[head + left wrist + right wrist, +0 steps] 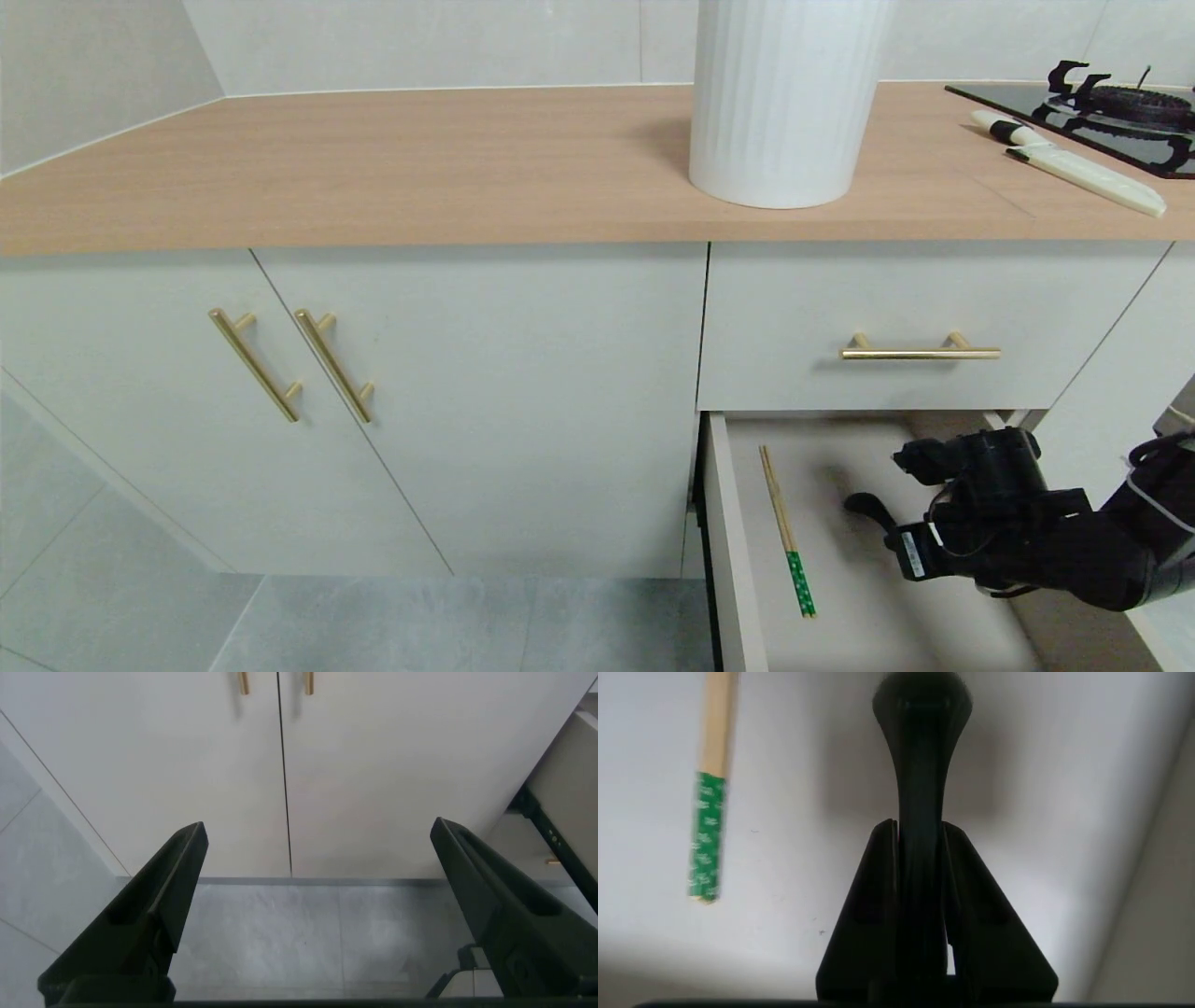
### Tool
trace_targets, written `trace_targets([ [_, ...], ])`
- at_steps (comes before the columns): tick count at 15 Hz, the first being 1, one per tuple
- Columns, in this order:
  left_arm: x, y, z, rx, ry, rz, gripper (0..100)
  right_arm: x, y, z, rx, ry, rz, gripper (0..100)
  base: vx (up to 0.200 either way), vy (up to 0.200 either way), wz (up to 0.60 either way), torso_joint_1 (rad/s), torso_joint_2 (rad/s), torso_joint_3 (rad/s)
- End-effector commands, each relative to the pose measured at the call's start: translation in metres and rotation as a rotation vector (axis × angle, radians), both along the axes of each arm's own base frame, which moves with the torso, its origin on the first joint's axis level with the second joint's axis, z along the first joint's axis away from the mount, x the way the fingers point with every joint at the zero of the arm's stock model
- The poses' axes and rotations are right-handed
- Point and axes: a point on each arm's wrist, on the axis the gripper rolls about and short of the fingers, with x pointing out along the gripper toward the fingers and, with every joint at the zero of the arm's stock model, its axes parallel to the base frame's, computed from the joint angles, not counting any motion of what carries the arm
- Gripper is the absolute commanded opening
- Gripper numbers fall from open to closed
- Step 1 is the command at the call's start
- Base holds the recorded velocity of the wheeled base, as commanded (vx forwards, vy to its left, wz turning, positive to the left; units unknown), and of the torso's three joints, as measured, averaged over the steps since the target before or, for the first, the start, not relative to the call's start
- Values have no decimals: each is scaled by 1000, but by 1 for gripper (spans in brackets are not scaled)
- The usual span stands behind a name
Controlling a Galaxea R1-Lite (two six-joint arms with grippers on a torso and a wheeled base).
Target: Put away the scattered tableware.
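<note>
The lower drawer [734, 541] stands pulled out under the counter. A pair of wooden chopsticks [786, 534] with green ends lies on its floor near the left wall; they are also in the right wrist view [711, 812]. My right gripper [910, 546] hangs over the drawer's right half, shut on a black spoon-like utensil [864, 509]. The utensil's rounded end [922, 709] juts past the fingers [878, 873] just above the drawer floor, right of the chopsticks. My left gripper [318, 835] is open with nothing in it, low in front of the cabinet doors.
A tall white ribbed container [784, 98] stands on the wooden counter [373, 168]. A white knife [1074, 163] lies at the right by the black stove [1120, 107]. The upper drawer [920, 353] is closed. Two cabinet doors with gold handles [289, 364] are on the left.
</note>
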Motion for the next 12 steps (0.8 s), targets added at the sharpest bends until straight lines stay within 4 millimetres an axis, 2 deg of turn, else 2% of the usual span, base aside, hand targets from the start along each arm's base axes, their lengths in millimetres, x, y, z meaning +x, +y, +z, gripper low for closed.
trace_targets([
  [1, 0, 0, 0, 0, 0, 0, 100, 1, 0, -10, -6, 29, -1, 0, 0, 0, 0, 0, 0, 0],
  [10, 0, 0, 0, 0, 0, 0, 100, 1, 0, -7, -3, 4, -4, 0, 0, 0, 0, 0, 0, 0],
  [11, 0, 0, 0, 0, 0, 0, 100, 1, 0, -7, -3, 4, -4, 100, 0, 0, 0, 0, 0, 0],
  [12, 0, 0, 0, 0, 0, 0, 100, 1, 0, -6, -3, 3, -5, 100, 0, 0, 0, 0, 0, 0],
])
